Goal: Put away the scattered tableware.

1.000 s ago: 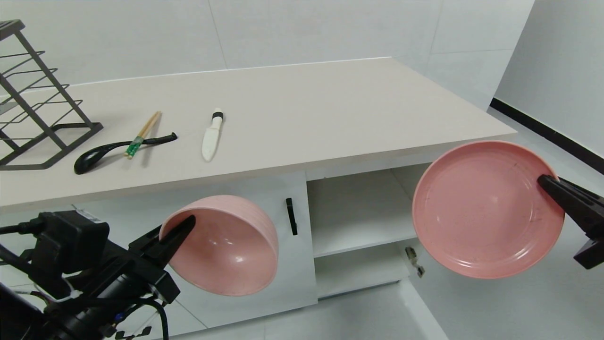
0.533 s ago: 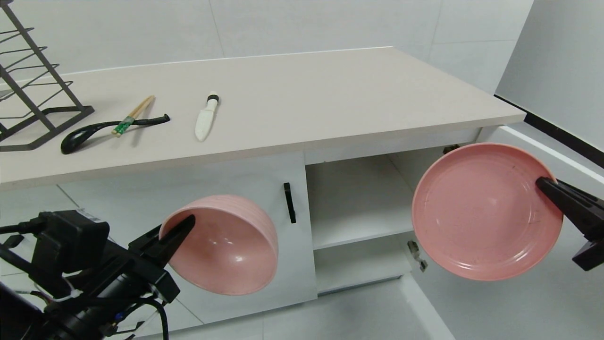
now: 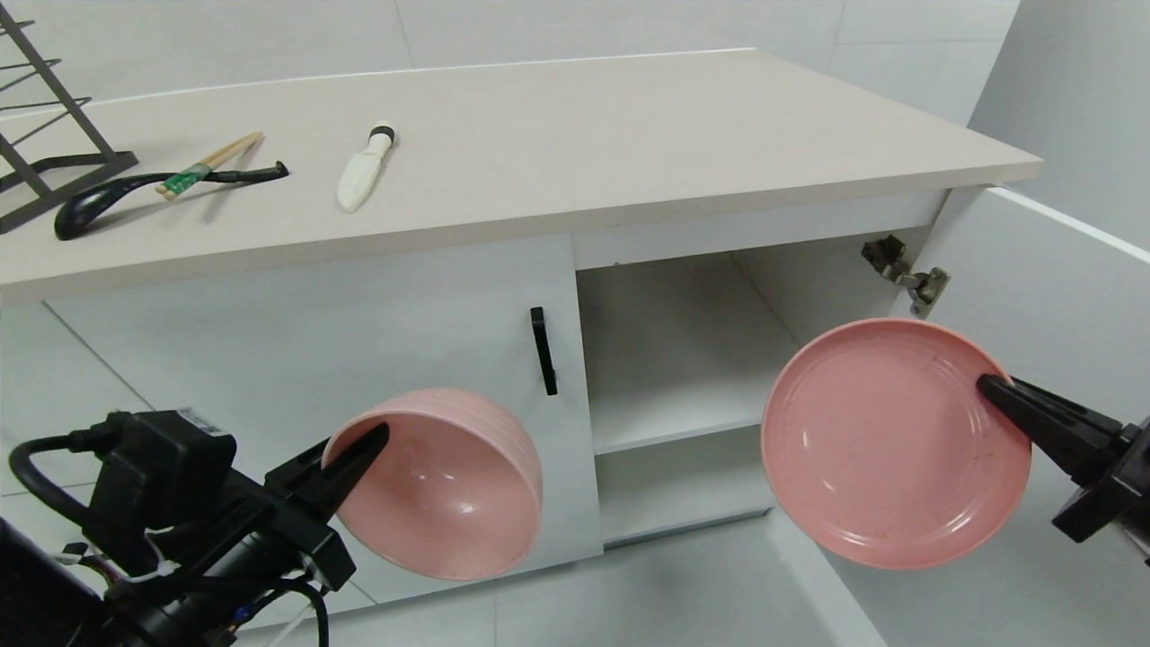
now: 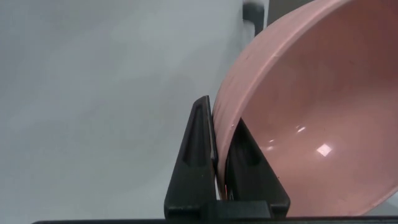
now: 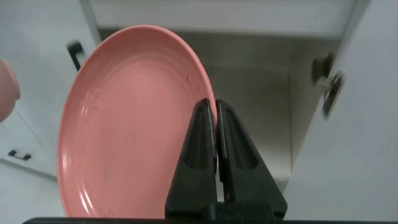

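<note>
My left gripper (image 3: 367,438) is shut on the rim of a pink bowl (image 3: 454,490), held tilted in front of the closed left cabinet door (image 3: 314,359); in the left wrist view its fingers (image 4: 202,143) pinch the bowl (image 4: 311,106) wall. My right gripper (image 3: 988,388) is shut on the edge of a pink plate (image 3: 885,440), held upright before the open cabinet (image 3: 674,359); the plate's back faces the shelves. On the countertop (image 3: 629,135) lie a black spoon (image 3: 85,202), chopsticks (image 3: 208,162) and a white knife (image 3: 361,171).
A dark wire rack (image 3: 45,135) stands at the counter's far left. The right cabinet door (image 3: 1060,296) hangs open beside the plate, with a hinge (image 3: 903,270) near it. A black handle (image 3: 541,350) sits on the closed door. Two shelves show inside the cabinet.
The head view has tilted downward, so the counter slid up. Both arms have lowered somewhat, the plate now lower and nearer the open cabinet's shelf, the bowl a little lower.
</note>
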Robot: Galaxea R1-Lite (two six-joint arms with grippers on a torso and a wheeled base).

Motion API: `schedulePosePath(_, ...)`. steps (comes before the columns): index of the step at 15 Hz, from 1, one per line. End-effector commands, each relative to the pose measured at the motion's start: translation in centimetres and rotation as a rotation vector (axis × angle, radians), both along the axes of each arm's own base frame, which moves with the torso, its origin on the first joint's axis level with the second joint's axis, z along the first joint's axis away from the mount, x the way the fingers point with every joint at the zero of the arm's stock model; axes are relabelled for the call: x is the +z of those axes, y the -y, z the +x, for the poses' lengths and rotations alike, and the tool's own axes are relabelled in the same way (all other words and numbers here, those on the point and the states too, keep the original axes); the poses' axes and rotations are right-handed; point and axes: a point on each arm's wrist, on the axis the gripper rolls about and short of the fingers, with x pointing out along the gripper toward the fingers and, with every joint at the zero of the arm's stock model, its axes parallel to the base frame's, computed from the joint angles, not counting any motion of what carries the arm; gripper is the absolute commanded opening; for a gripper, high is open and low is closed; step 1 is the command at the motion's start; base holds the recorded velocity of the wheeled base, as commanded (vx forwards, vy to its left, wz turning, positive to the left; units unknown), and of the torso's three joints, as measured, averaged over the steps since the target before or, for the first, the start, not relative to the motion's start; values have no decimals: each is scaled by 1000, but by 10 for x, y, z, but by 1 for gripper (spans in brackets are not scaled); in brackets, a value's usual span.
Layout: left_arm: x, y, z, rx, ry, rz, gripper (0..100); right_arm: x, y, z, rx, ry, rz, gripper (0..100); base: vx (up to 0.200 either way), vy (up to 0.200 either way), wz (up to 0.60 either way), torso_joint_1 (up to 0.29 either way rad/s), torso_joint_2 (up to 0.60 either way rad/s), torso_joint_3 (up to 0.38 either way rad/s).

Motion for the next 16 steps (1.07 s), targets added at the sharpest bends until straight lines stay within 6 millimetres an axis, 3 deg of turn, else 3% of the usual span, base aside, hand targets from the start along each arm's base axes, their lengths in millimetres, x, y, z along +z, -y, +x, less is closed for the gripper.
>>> schedulePosePath(1, -3, 2, 1, -9, -15, 5, 0, -17, -8, 10, 36, -97, -21, 0, 0, 0, 0, -2, 110, 32)
schedulePosePath(6, -1, 1, -1, -9, -3, -1, 0, -36, -13, 27, 40, -202, -44, 0, 0, 0, 0, 0, 0, 0)
schedulePosePath(12, 2, 0, -4, -10, 3, 5, 0, -57, -14, 33, 42, -313, -69, 0, 33, 0, 0, 0, 0, 4)
schedulePosePath(16, 1, 1, -5, -22, 2, 7, 0, -59, -17, 41, 48, -315, -72, 0, 0, 0, 0, 0, 0, 0)
